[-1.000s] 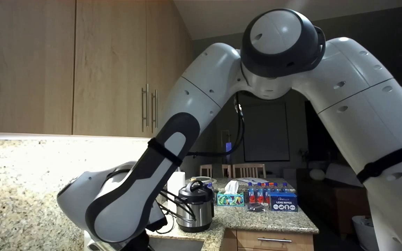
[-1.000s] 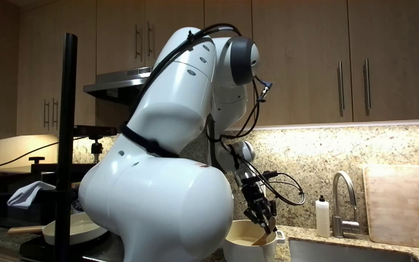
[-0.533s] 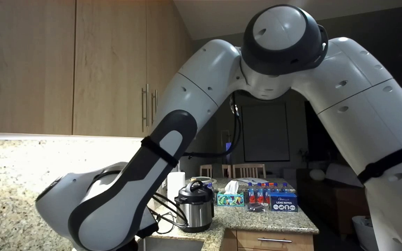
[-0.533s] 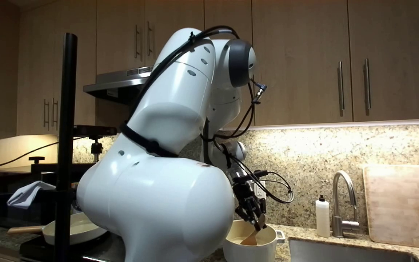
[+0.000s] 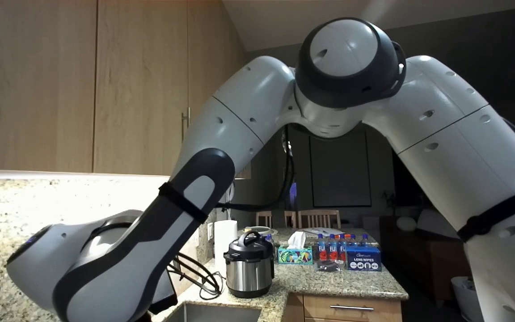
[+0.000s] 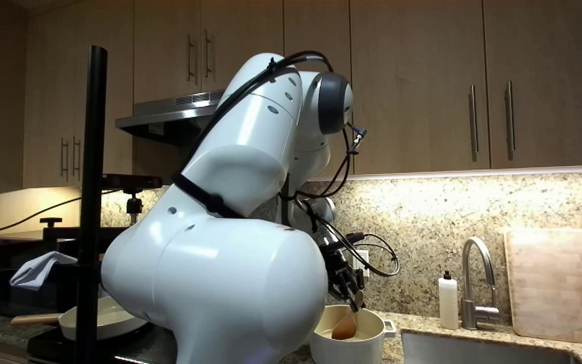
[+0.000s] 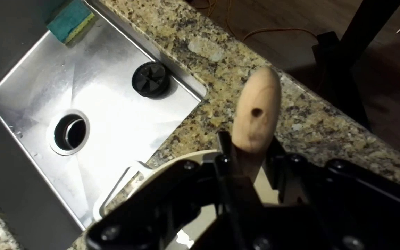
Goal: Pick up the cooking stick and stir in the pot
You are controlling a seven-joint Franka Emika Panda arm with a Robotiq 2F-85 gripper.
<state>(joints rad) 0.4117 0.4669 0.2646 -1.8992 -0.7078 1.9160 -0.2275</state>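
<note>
The wooden cooking stick stands tilted with its brown head (image 6: 344,329) down inside the cream pot (image 6: 347,353), seen in an exterior view. My gripper (image 6: 356,303) is just above the pot's opening, shut on the stick. In the wrist view the gripper (image 7: 249,147) has a finger on either side of the stick's pale, rounded handle end (image 7: 259,128), which sticks up past the fingertips. Below the fingers part of the pot's rim (image 7: 177,159) shows; the stick's head is hidden there. The gripper and pot are out of sight in an exterior view where the arm (image 5: 159,250) fills the foreground.
A steel sink (image 7: 116,128) lies beside the pot, holding a black stopper (image 7: 150,79) and a sponge (image 7: 68,21). Behind stand a soap bottle (image 6: 448,303), faucet (image 6: 469,288) and cutting board (image 6: 561,283). A pan (image 6: 106,321) and a pressure cooker (image 5: 249,273) are farther off.
In an exterior view my gripper has moved left over the pot, carrying the stick. The stick's head has swept left inside the pot and its broad face shows more. The grip is unchanged.
</note>
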